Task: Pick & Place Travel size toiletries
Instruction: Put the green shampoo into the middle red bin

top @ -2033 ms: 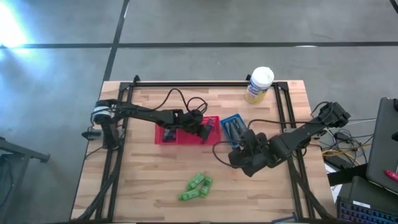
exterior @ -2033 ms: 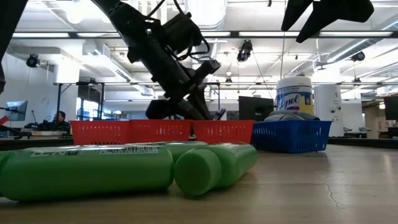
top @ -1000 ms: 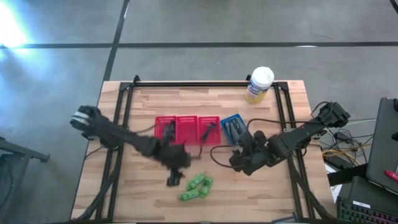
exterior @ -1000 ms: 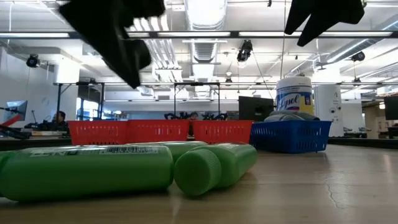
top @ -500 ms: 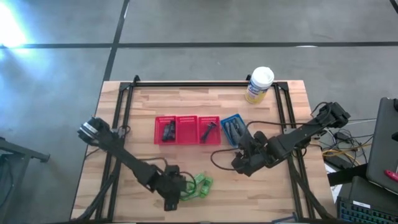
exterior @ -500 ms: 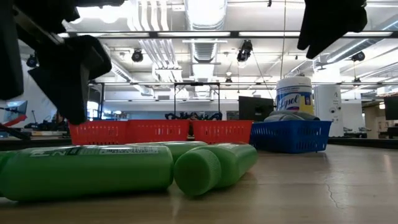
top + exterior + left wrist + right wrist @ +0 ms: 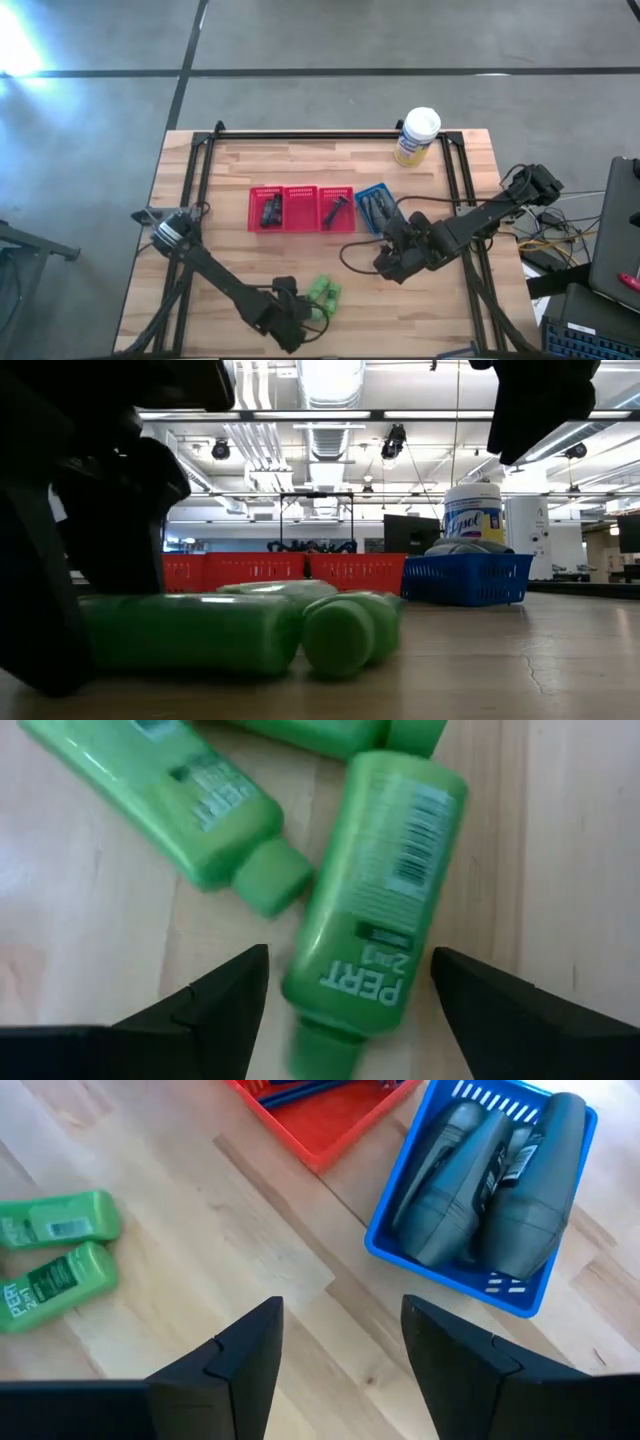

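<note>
While my left pincer [image 7: 345, 1010] straddles one green tube [image 7: 375, 900] on the desk [image 7: 90, 920], fingers spread: risk of nudging the neighbouring tube [image 7: 190, 815] or grip slipping. Right pincer [image 7: 340, 1345] open, empty, near blue basket [image 7: 395, 1250].

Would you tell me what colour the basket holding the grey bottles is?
Blue basket, clearest in the right wrist view, with grey bottles inside.
</note>
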